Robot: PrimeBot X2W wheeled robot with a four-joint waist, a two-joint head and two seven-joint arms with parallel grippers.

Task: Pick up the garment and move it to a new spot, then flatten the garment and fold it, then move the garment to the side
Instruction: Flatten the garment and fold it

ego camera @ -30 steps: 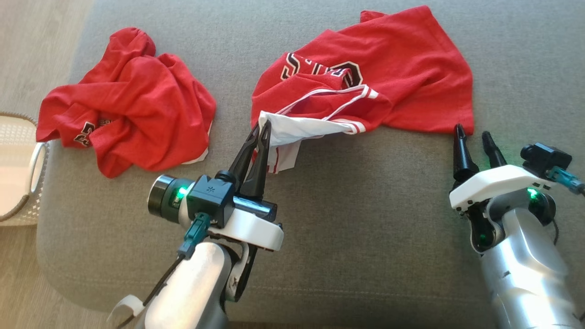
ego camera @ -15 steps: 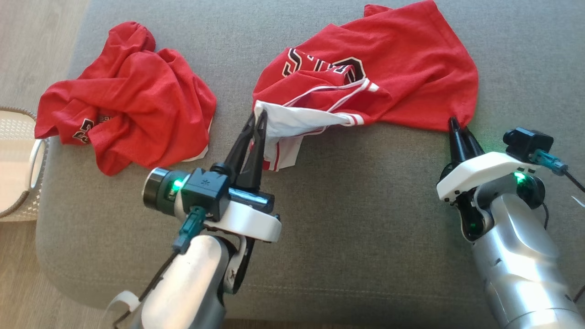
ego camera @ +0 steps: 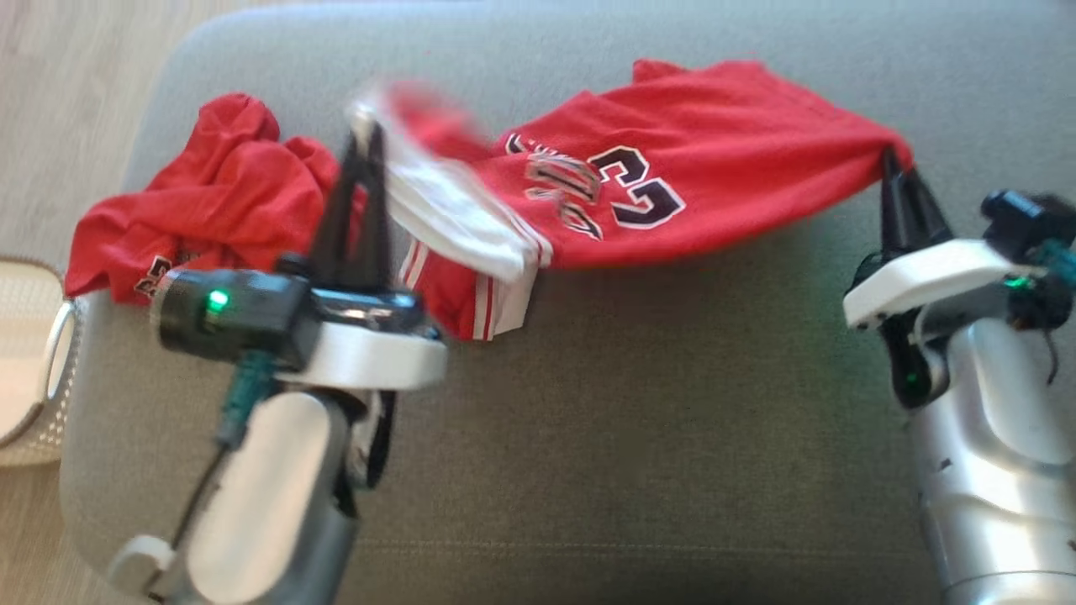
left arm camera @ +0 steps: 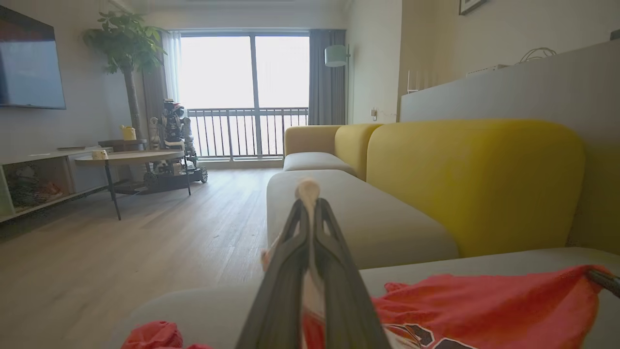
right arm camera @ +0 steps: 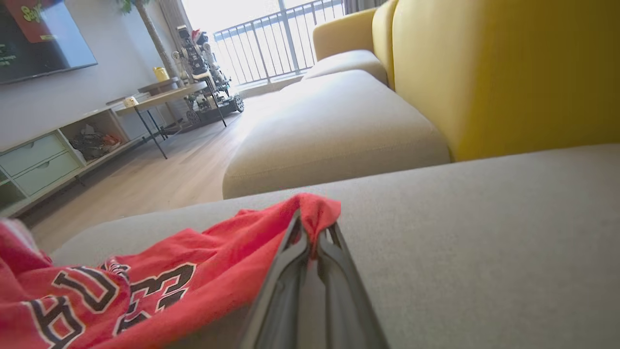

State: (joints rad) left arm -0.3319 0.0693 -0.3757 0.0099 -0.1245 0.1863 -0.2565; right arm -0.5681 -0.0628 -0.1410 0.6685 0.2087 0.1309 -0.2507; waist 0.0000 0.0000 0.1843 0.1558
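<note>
One basket, far left: the white basket [ego camera: 34, 361] stands off the edge of the grey cushion [ego camera: 630, 437] and is not involved. Its slight shift in the head view comes from the camera moving.
Crumpled heap: a second red garment [ego camera: 202, 202] lies bunched on the cushion, held by nothing and in the same shape as a second ago.
Left gripper: the left gripper [ego camera: 366, 134] has its fingers pressed together on the jersey's white-lined edge. It has swung up and to the left, is blurred with motion, and now shows in front of the heap. In its wrist view a nub of white cloth pokes out above the tips [left arm camera: 308, 194].
Red jersey: a second ago the red jersey [ego camera: 698, 160] was slumped in folds. Now it is drawn out between the two grippers with the number 23 showing. Its left end is lifted, and so is its right end. Whether the middle touches the cushion cannot be told.
Right gripper: the right gripper [ego camera: 891, 164] had its fingers apart just short of the hem corner a second ago. Now they are clamped on that red corner, and cloth folds over the tips [right arm camera: 310, 228].
Meaning for the task: both ends are now gripped, so the pick-up looks under way. The move, flattening and folding are not yet done.
Risk: the right gripper's bite is small and may slip as the cloth tightens.
</note>
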